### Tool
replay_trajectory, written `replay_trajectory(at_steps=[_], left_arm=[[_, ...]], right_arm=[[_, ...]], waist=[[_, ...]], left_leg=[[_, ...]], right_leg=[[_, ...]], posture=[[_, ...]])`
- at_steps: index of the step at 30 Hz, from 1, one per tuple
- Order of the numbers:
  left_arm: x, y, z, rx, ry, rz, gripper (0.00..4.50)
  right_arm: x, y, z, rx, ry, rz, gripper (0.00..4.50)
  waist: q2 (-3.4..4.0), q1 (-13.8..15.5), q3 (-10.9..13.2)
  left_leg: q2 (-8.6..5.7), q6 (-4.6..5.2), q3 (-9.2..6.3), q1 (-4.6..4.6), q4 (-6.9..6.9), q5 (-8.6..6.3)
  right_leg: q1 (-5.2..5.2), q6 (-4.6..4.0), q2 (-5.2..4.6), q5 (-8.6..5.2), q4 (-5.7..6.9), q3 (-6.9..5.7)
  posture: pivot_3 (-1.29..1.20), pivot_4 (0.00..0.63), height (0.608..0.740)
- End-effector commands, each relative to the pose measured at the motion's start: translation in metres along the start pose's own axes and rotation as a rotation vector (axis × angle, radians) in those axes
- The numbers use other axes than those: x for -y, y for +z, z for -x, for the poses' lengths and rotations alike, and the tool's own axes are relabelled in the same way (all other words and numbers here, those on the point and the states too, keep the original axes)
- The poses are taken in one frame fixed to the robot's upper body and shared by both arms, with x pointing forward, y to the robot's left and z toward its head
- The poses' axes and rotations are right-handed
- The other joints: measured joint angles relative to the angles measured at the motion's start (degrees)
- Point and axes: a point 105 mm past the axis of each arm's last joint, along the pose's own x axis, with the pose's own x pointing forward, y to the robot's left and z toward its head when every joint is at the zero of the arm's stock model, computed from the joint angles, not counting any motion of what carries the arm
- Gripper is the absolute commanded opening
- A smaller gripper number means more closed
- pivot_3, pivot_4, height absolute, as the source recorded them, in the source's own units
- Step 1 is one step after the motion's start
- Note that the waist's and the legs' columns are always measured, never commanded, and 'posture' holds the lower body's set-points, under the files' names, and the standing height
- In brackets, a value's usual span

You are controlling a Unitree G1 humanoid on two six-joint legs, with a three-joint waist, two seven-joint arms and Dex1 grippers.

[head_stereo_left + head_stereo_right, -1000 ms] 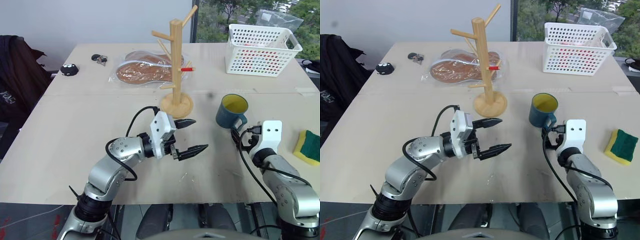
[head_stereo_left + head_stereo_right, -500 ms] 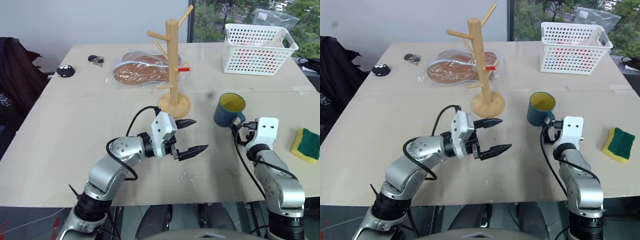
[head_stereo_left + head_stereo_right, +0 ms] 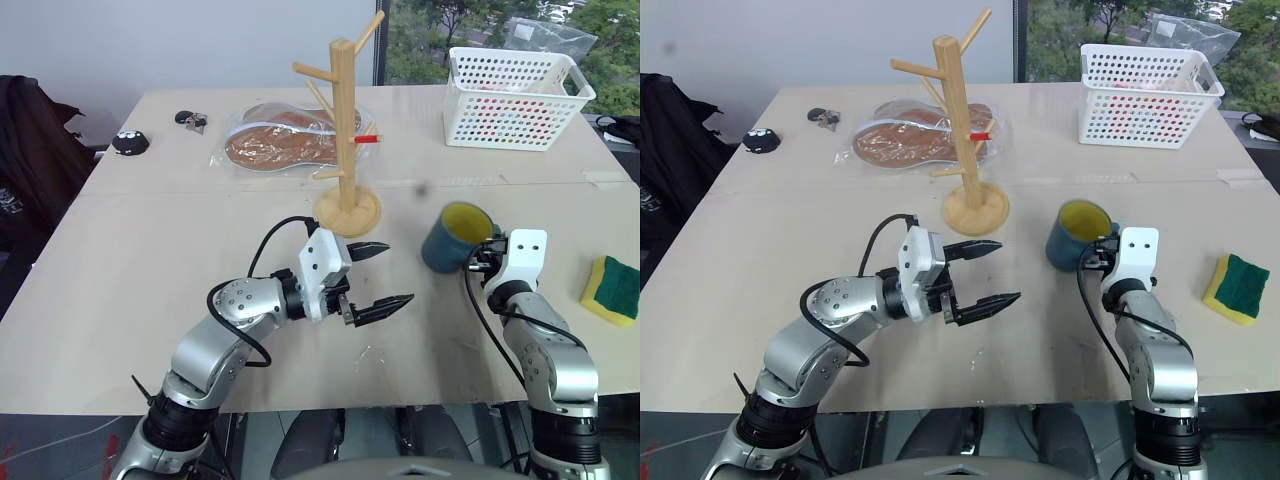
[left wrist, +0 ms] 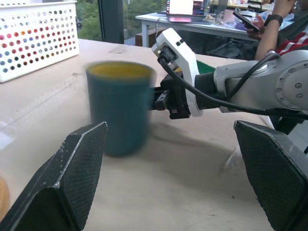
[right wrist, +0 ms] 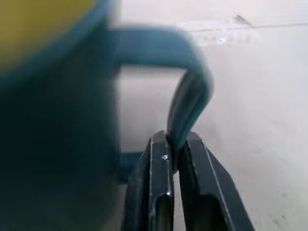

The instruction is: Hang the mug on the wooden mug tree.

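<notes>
Mug [image 3: 451, 238] handle pinched between right fingers [image 5: 161, 187], body tilted on table [image 3: 150, 260]

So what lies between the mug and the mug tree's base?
Nothing: bare table separates the mug from the wooden mug tree base, seen from the right eye view.

Head pair looks forward and down over the table [image 3: 150, 250], both sharing the mug [image 3: 452, 237] near centre. Left wrist view faces the mug level, from near. Right wrist view sits right against its handle.
</notes>
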Motion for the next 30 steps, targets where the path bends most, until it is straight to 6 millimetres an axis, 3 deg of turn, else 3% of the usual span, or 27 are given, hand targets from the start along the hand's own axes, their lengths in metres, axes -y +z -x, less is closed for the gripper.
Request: replay_trajectory(at_steps=[1, 7, 12, 15, 22, 30], left_arm=[[0.003, 0.013, 0.003, 0.053, 0.014, -0.040, 4.39], [-0.008, 0.013, 0.013, 0.161, 0.174, -0.022, 4.39], [-0.030, 0.028, 0.032, 0.368, 0.379, -0.006, 4.39], [-0.032, 0.038, 0.038, 0.474, 0.440, -0.033, 4.39], [-0.031, 0.049, 0.039, 0.602, 0.510, -0.064, 4.39], [-0.025, 0.048, 0.038, 0.625, 0.521, -0.068, 4.39]], right_arm=[[0.000, 0.017, 0.002, 0.066, 0.043, 0.048, 0.13], [-0.014, 0.061, 0.011, 0.113, 0.414, 0.422, 0.13], [-0.045, 0.113, 0.028, 0.146, 0.759, 0.669, 0.13], [-0.063, 0.145, 0.035, 0.123, 0.919, 0.863, 0.13], [-0.088, 0.191, 0.017, 0.086, 0.973, 1.080, 0.13], [-0.106, 0.206, -0.006, 0.056, 0.979, 1.210, 0.13]], waist=[[0.00, 0.0, 0.0], [0.06, -0.1, 0.1], [0.06, -0.1, 0.1], [0.05, 0.1, 0.1], [-0.08, 0.5, 0.0], [-0.08, 0.5, 0.0]], left_leg=[[0.00, 0.00, 0.00, 0.00, 0.00, 0.00], [-0.04, 0.04, 0.09, -0.02, 0.02, -0.02], [0.10, 0.22, 0.04, 0.00, 0.00, -0.13], [0.11, 0.24, -0.01, -0.04, 0.03, -0.14], [0.03, 0.08, -0.10, -0.23, 0.03, -0.04], [-0.06, 0.08, -0.18, -0.62, -0.05, -0.06]], right_leg=[[0.00, 0.00, 0.00, 0.00, 0.00, 0.00], [0.01, 0.01, -0.05, 0.00, -0.11, 0.05], [0.03, -0.01, 0.02, 0.01, -0.10, -0.05], [0.04, -0.02, -0.01, 0.01, -0.13, -0.14], [0.05, -0.04, -0.19, 0.04, -0.46, -0.29], [-0.42, -0.04, -0.55, 0.04, -0.48, -0.36]], posture=[[0.00, 0.150, 0.740], [0.00, 0.150, 0.740], [0.00, 0.150, 0.740], [0.00, 0.150, 0.740], [0.00, 0.150, 0.740], [0.00, 0.150, 0.740]])
